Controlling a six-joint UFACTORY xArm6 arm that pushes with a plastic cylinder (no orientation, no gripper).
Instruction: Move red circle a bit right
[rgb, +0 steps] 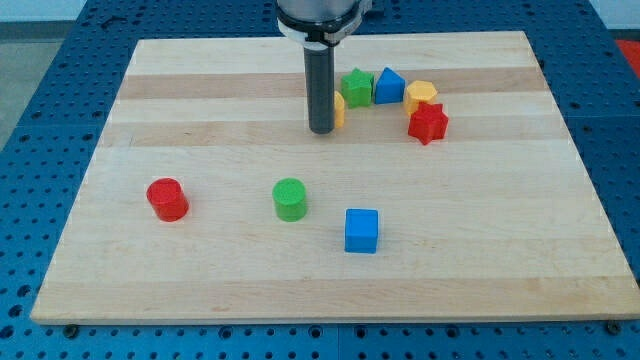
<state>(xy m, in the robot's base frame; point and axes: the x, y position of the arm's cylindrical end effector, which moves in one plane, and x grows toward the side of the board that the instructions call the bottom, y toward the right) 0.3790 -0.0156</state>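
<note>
- Wooden board (200, 90), pale and striped with lighter and darker planks, fills most of what you see; it lies on a blue perforated table (40, 120) that shows on all sides.
- Red circle (167, 199), your task block, stands at the view's left, below the middle of the board, well apart from everything but the green circle.
- Green circle (290, 199) sits to the red circle's right, level with it, with bare wood between them.
- My tip (321, 131) comes next: you see the dark rod dropping from the arm at the view's top, ending on the board above and a little right of the green circle, far from the red circle.
- You have no pincer to check here; the arm ends only in that rod, so there is nothing open or closed.
- Yellow block (339, 110), shape mostly hidden behind the rod, is just beside the rod's right side; you cannot tell if they touch.
- Blue cube (361, 230) rests alone lower down, right of the green circle and nearer the view's bottom.
- Green star (357, 87) sits close by the yellow block, up and to its right.
- Blue block (389, 86), with a peaked top, is tight against the green star's right.
- Yellow hexagon (421, 96) follows, just right of the blue block.
- Red star (428, 123) is just below the yellow hexagon, seemingly touching it.
</note>
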